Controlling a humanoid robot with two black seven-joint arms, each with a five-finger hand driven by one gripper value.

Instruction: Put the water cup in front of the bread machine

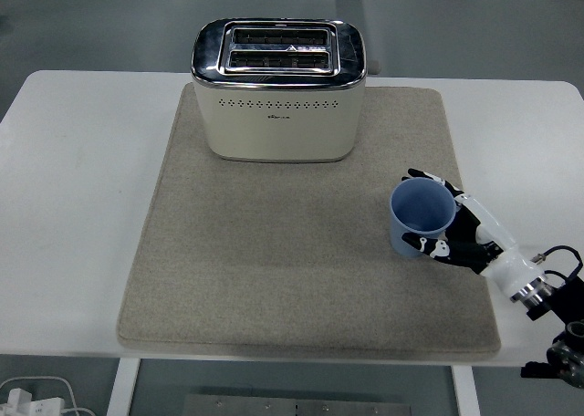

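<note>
I am wrapping my right hand (456,234) around the blue water cup (420,217), fingers curling on its right side. The cup is standing upright on the mat (274,279), near and right of the bread machine (278,88).

Right hand (464,235): black-white segmented fingers (422,244), silver wrist ring, black cable.

Beige felt mat (274,270) lying flat across the white tabletop (73,206), white power strip (23,402) sitting on the grey floor (109,24) below
</note>
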